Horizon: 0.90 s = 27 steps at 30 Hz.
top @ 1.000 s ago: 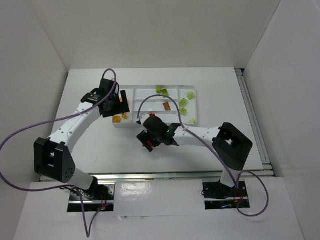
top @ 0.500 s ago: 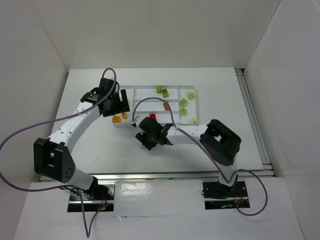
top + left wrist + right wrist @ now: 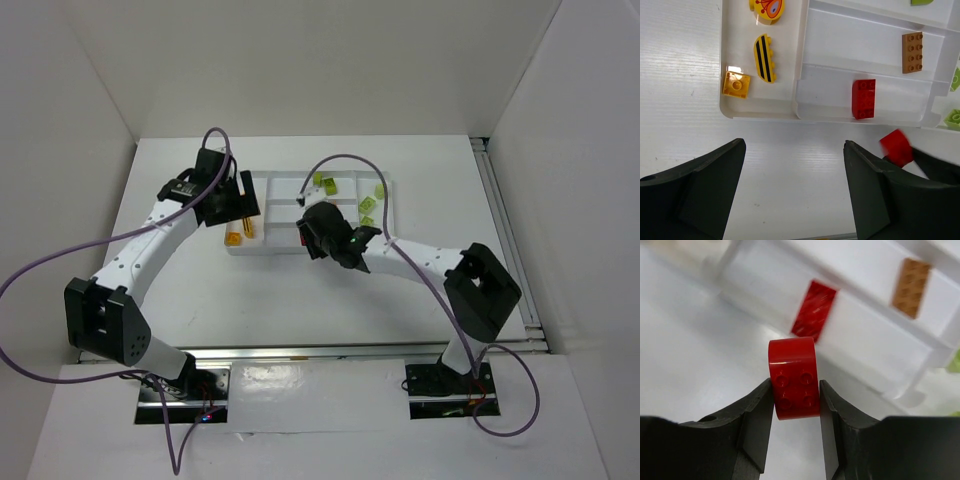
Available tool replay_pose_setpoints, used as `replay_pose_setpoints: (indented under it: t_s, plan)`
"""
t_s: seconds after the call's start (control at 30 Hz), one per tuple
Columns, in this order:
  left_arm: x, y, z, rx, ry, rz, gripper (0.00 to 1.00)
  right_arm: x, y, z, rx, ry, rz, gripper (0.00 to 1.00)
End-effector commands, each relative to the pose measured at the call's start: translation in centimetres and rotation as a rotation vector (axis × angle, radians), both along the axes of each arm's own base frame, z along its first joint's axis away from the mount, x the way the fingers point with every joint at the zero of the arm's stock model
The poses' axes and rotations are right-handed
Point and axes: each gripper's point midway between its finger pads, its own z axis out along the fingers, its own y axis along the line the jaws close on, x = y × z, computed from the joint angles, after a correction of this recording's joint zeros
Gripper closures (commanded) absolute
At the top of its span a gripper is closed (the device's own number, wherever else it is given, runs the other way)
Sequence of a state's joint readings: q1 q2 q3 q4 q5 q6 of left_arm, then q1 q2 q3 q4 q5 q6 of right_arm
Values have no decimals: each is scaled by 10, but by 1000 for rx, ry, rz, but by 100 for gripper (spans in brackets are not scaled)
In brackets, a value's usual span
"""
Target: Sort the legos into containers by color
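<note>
My right gripper (image 3: 795, 390) is shut on a small red brick (image 3: 794, 378), studs facing the camera, held above the table just in front of the white tray (image 3: 875, 355). From above, that gripper (image 3: 308, 236) hangs at the tray's near edge. In the tray lie another red brick (image 3: 863, 98), a brown brick (image 3: 912, 52), a yellow square brick (image 3: 736, 84), a striped yellow oval piece (image 3: 764, 57) and several green bricks (image 3: 367, 206). My left gripper (image 3: 794, 145) stands open over bare table by the tray's left end, with nothing between its fingers.
White walls enclose the table on three sides. A metal rail (image 3: 505, 240) runs along the table's right edge. Purple cables (image 3: 340, 160) arc over both arms, one across the tray. The right arm's elbow (image 3: 482, 290) sits at the front right.
My right gripper has shut on the red brick and carried it from the table in front of the tray up to the tray's near edge. The left gripper shifted slightly back.
</note>
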<state>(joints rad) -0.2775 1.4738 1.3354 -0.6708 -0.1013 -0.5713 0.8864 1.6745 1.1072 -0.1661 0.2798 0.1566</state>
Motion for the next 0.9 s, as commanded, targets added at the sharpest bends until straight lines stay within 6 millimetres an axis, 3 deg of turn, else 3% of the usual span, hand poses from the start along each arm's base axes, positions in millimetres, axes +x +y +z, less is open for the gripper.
replay_pose_setpoints:
  t_s: [0.0,0.07,0.4,0.5,0.53,0.57,0.63,0.73,0.87]
  plan:
    - [4,2,7,16,-15,-14,10,43,-17,22,57,-60,-171,69]
    - [5,2,3,19,-6,-14,10,59,-22,25,70,-55,-217,69]
    - [7,4,3,37,-9,-22,10,94,-25,6,75,-21,-272,65]
    - [7,4,3,37,-9,-22,10,93,-23,5,79,-16,-265,44]
    - [7,4,3,37,-9,-22,10,93,-23,1,72,-10,-266,32]
    - [7,4,3,37,-9,-22,10,93,-23,1,72,-10,-266,14]
    - [5,2,0,27,2,-21,10,95,-26,2,69,-19,-288,2]
    - [5,2,0,27,2,-21,10,97,-29,18,95,-48,-310,0]
    - [5,2,0,27,2,-21,10,92,-55,52,115,-122,-417,0]
